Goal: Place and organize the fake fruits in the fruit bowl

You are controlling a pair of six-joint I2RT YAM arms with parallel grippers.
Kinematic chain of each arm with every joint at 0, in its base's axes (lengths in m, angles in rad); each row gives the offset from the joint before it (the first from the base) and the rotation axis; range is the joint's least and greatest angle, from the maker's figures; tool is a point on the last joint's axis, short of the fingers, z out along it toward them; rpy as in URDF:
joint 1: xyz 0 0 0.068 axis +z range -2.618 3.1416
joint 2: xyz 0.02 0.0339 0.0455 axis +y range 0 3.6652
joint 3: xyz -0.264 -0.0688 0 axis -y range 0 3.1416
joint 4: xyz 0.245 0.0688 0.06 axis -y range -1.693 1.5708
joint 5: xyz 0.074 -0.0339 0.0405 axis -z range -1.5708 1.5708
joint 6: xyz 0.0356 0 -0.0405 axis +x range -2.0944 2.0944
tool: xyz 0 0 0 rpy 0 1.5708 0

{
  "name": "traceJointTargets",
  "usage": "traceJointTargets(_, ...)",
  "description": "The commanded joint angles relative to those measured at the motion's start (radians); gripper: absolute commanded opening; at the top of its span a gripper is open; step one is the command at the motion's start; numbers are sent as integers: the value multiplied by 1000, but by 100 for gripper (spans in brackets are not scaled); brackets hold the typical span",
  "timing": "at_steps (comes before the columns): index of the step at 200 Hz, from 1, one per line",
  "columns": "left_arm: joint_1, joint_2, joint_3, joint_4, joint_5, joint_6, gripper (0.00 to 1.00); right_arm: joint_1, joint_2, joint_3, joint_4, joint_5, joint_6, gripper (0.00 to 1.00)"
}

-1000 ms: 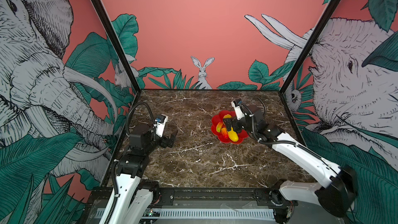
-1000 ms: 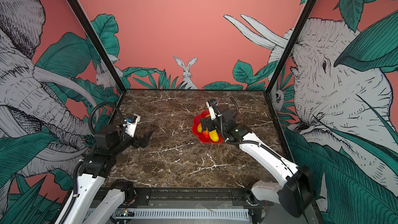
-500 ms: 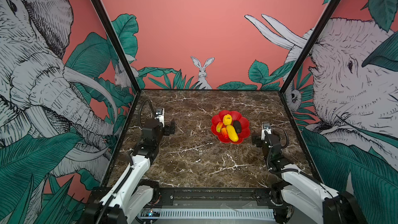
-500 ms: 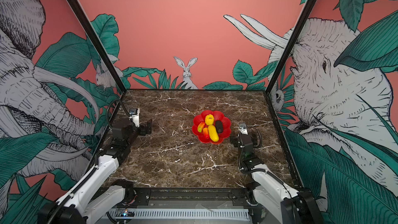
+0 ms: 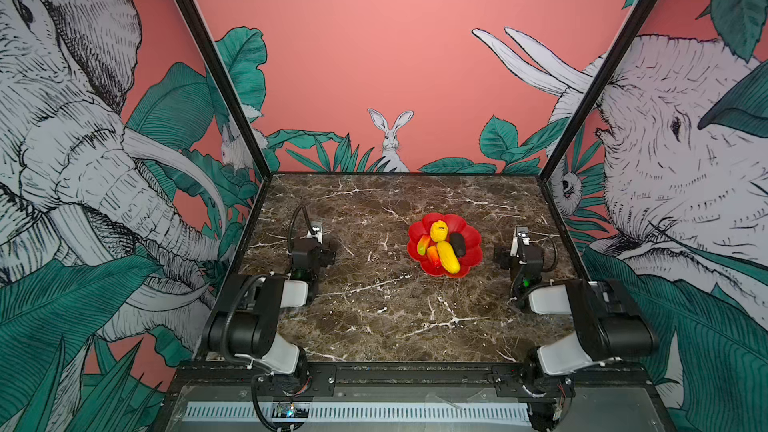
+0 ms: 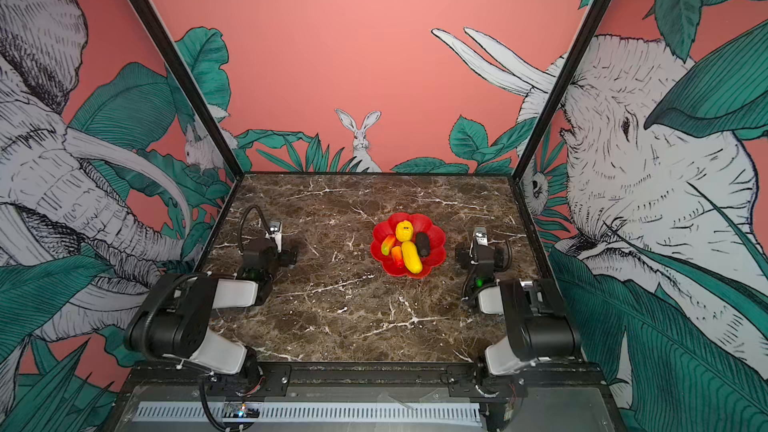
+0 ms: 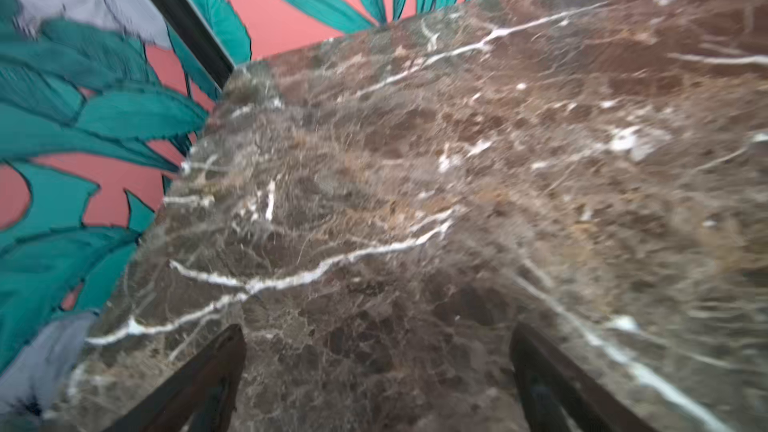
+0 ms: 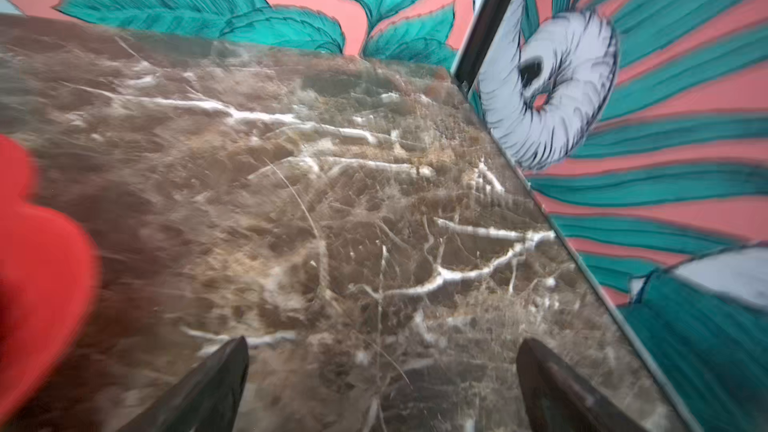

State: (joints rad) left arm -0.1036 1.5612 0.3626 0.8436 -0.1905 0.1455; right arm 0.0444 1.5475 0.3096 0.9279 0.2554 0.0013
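The red flower-shaped fruit bowl [image 5: 472,238] [image 6: 436,243] sits right of the table's middle in both top views. All the fake fruits lie inside it: a stubby yellow one [image 5: 439,230], a black-brown oval [image 5: 457,243], a long yellow one [image 5: 449,257] and two red-orange ones [image 5: 423,245] [image 5: 433,256]. My left gripper [image 5: 311,249] [image 7: 376,367] rests low at the left, far from the bowl, open and empty. Just to the bowl's right, my right gripper [image 5: 519,255] [image 8: 382,371] is open over bare marble. The bowl's rim [image 8: 37,263] shows in the right wrist view.
Both arms are folded back near the black front rail [image 5: 415,371]. Printed walls with black corner posts [image 5: 249,147] [image 5: 557,151] close in the brown marble table [image 5: 395,305] at the left, right and back.
My right gripper has drawn back from over the bowl to the right side, leaving the fruits in it. The left arm has folded back as well.
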Motion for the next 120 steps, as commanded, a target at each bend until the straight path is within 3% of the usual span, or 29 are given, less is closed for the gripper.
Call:
traceJointTargets(1,24,0,16,112,70,-8,100,-17,-20,38,21,-61,45,100)
traceJointTargets(12,29,-15,51,14,72,-24,100,-15,4,55,32,-61,38,99)
traceJointTargets(120,48,-9,53,18,135,-19,100,-17,1,54,28,-61,43,99)
